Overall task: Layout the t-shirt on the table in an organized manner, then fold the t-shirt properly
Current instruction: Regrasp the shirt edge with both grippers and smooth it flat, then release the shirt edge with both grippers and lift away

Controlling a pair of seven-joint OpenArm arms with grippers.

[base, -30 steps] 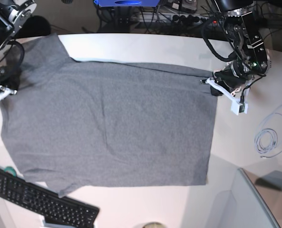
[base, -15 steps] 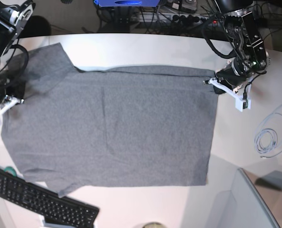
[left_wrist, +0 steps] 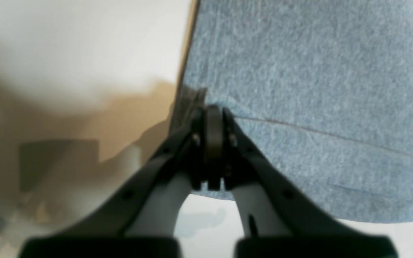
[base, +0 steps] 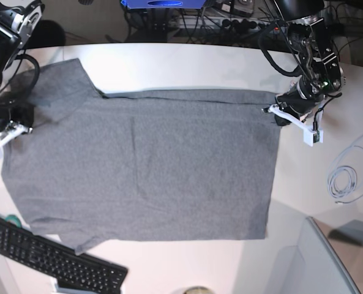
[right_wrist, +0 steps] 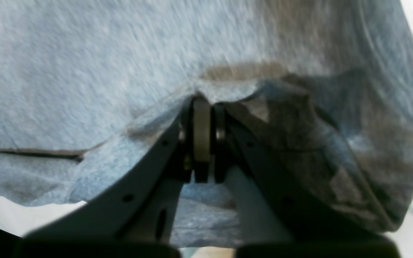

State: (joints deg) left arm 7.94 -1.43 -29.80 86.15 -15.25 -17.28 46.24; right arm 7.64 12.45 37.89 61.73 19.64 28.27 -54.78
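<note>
A: Where's the t-shirt sitting?

B: Lying spread over most of the desk, mostly flat. One sleeve is pointing to 11 o'clock in the base view, and the hem side is running down the 3 o'clock edge. The lower corner at 7 o'clock is overlapping the keyboard.

A: Claws?

B: Both are pressed together on fabric. The left claw is sitting at 2 o'clock, pinching the top corner of the hem edge. In the left wrist view the left claw's tips are meeting right at the cloth's border, with bare desk showing on one side. The right claw is sitting at 9 o'clock, pinching the shirt's edge below the sleeve. In the right wrist view a ridge of cloth is bunching up around its tips.

A: Why are they holding there?

B: My read: they're gripping opposite ends of the top edge so the cloth can be tensioned between them and laid square. The top edge is looking fairly straight between the two grips. I'd call this the layout stage, with folding not yet started.

A: Shirt relative to each claw?

B: The body is lying toward 9 o'clock and 7 o'clock from the left claw, and toward 3 o'clock and 5 o'clock from the right claw. The loose cable at 4 o'clock is well apart from the cloth.
</note>
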